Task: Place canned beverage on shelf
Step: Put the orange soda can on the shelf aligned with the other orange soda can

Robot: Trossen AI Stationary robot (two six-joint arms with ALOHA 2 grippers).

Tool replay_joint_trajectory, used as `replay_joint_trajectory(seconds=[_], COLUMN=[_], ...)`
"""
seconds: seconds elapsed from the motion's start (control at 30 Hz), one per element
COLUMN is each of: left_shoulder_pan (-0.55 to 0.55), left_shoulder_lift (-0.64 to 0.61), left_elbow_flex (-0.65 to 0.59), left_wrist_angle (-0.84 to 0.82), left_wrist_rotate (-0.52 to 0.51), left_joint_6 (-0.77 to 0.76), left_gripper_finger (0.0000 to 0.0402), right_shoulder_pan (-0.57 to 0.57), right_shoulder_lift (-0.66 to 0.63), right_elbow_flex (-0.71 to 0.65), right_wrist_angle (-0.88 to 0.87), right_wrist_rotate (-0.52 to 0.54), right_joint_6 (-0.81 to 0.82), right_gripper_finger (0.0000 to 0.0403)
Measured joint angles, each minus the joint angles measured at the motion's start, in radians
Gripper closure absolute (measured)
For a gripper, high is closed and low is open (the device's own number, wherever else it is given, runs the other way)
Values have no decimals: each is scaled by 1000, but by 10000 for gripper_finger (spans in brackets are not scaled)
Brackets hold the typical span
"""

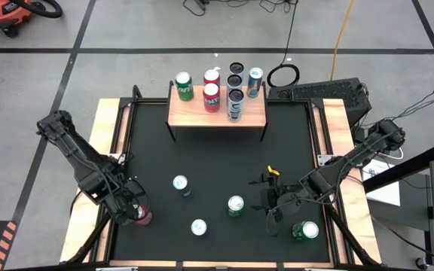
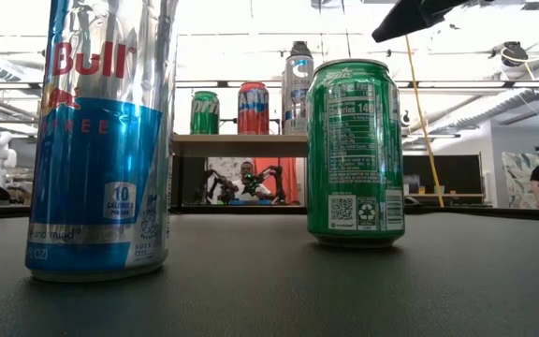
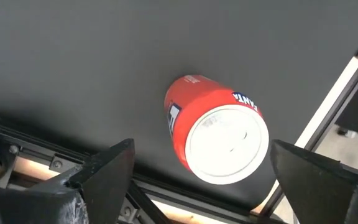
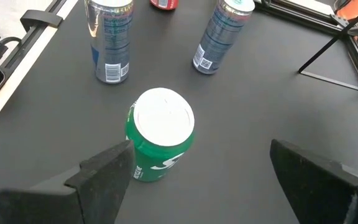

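Observation:
A red can stands upright near the table's front left corner. My left gripper hangs over it, pointing down and open, with one finger on each side and clear of the can. A green can stands upright right of the table's middle. My right gripper is open and slants down toward it from the table's right, just short of it. The shelf, a light-wood board on thin black legs, stands at the far edge and carries several upright cans.
Two silver-blue cans stand on the black table between the two grippers. Another green can stands near the front right corner. A keyboard lies off beyond the table's right side.

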Motion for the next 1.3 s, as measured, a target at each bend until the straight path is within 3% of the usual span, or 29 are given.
replay_joint_trajectory(seconds=[0.67,1.03,1.3], left_shoulder_pan=[-29,-46,-47], left_shoulder_lift=[14,68,64], left_elbow_flex=[-38,-36,-31], left_wrist_angle=[15,99,30], left_wrist_rotate=[-20,-22,-25], left_joint_6=[-193,-179,-180], left_gripper_finger=[36,36,36], right_shoulder_pan=[0,0,0], right_shoulder_lift=[0,0,0], right_elbow_flex=[0,0,0], right_wrist_angle=[33,31,31], right_wrist_rotate=[0,0,0], right_joint_6=[-25,-4,-3], right_gripper_finger=[46,46,46])
